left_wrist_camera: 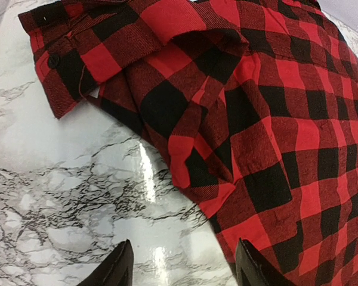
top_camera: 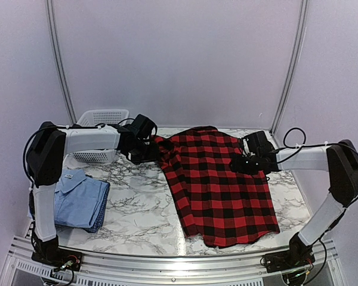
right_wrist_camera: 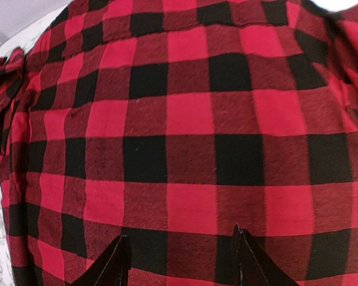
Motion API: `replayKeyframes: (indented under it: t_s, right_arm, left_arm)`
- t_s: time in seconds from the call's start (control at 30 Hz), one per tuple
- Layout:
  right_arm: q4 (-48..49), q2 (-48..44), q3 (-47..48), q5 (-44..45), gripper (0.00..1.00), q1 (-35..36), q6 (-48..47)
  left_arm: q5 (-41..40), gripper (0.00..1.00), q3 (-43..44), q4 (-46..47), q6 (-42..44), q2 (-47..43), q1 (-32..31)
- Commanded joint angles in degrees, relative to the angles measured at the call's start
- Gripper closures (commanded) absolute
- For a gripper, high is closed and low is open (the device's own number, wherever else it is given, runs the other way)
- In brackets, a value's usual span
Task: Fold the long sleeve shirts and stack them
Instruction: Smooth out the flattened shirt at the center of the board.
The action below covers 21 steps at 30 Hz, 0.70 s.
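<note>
Flannel shirt [top_camera: 218, 190] lies under right pincer [right_wrist_camera: 180, 233], beside left pincer [left_wrist_camera: 185, 241].

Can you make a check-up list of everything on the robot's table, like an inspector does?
Surface: white marble-pattern table, shiny.
Job's things: red-and-black checked shirt spread out right of centre, one sleeve bunched; light blue shirt folded at the left.
Clutter: white mesh basket at the far left.
Grippers: left gripper open beside the bunched sleeve; right gripper open over the checked shirt; both empty.
Cables: black cable loops at the far right.
Surroundings: plain white walls.
</note>
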Motion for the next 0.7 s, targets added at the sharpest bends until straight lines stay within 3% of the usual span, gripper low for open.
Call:
replayKeyframes:
  t_s: [0.0, 0.2, 0.33, 0.53, 0.67]
  right_arm:
    - [0.9, 1.5, 0.2, 0.1, 0.47, 2.5, 0.8]
    - [1.9, 2.2, -1.5, -0.4, 0.49, 3.4, 1.4]
    - [1.9, 2.0, -2.8, 0.4, 0.5, 3.4, 1.2]
    - [0.9, 2.6, -3.5, 2.9, 0.51, 3.4, 1.6]
    - [0.3, 3.3, -4.5, 4.2, 0.52, 2.6, 1.6]
  left_arm:
    - [2.4, 0.43, 3.8, 5.5, -2.5, 4.7, 0.2]
    - [-2.4, 0.66, 5.6, 5.4, -5.6, 8.9, 0.4]
    - [-5.2, 0.74, 4.5, 5.5, -7.0, 9.0, 0.6]
    - [-5.4, 0.98, 5.2, 5.4, -5.5, 9.4, 2.4]
    - [-4.1, 1.0, 4.4, 5.4, -3.1, 8.0, 5.6]
